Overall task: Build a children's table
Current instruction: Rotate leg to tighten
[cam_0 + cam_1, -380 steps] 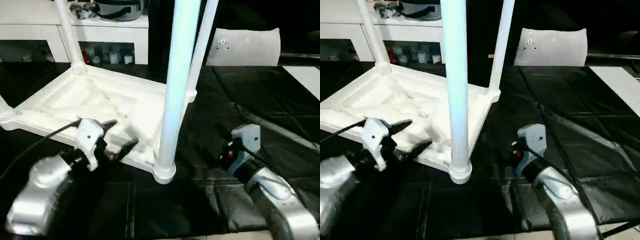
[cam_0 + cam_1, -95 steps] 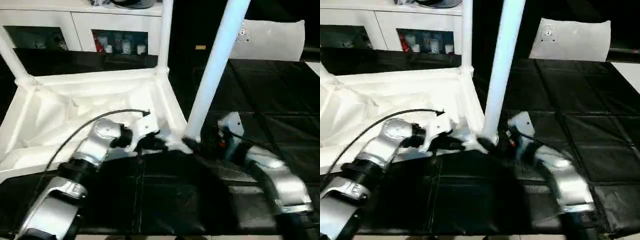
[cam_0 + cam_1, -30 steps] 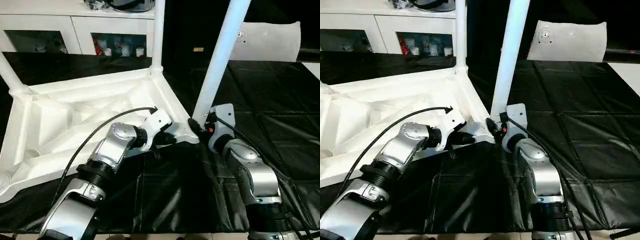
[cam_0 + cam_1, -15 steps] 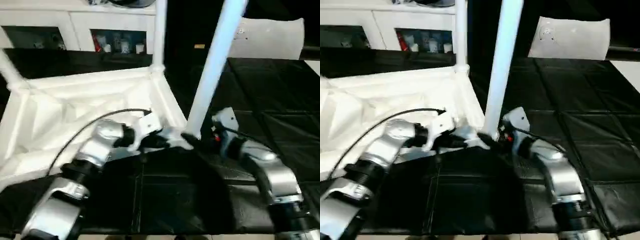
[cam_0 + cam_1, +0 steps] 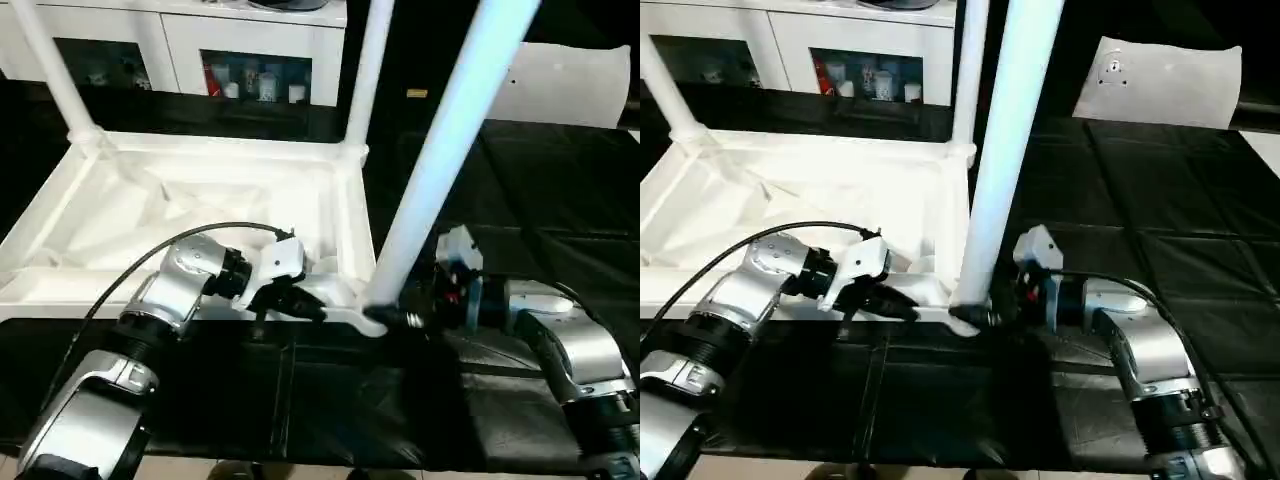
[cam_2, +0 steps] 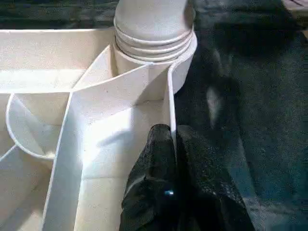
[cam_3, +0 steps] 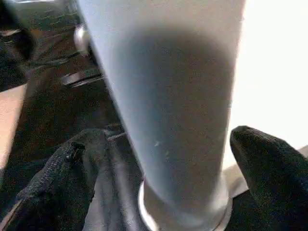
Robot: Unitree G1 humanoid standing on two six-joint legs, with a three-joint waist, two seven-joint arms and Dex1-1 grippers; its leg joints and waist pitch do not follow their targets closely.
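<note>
Black quilted cover (image 5: pixel 560 200) over the work table; white cabinet (image 5: pixel 190 40) along its far edge; white bag (image 5: pixel 1160 85) at far right corner.

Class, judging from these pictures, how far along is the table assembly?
Done: four legs stand in the upturned tabletop. In hand: left gripper pinches the rim; right gripper, jaws apart, straddles the near leg at its socket. Left: turning it upright.

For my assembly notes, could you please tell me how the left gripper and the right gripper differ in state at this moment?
The left gripper is shut, pinching the tabletop's rim beside the corner socket; the right gripper stands open, its fingers on either side of the near leg without clamping it. The left gripper works on the flat tabletop; the right gripper is at the base of the upright leg. Both are at the same near corner.
</note>
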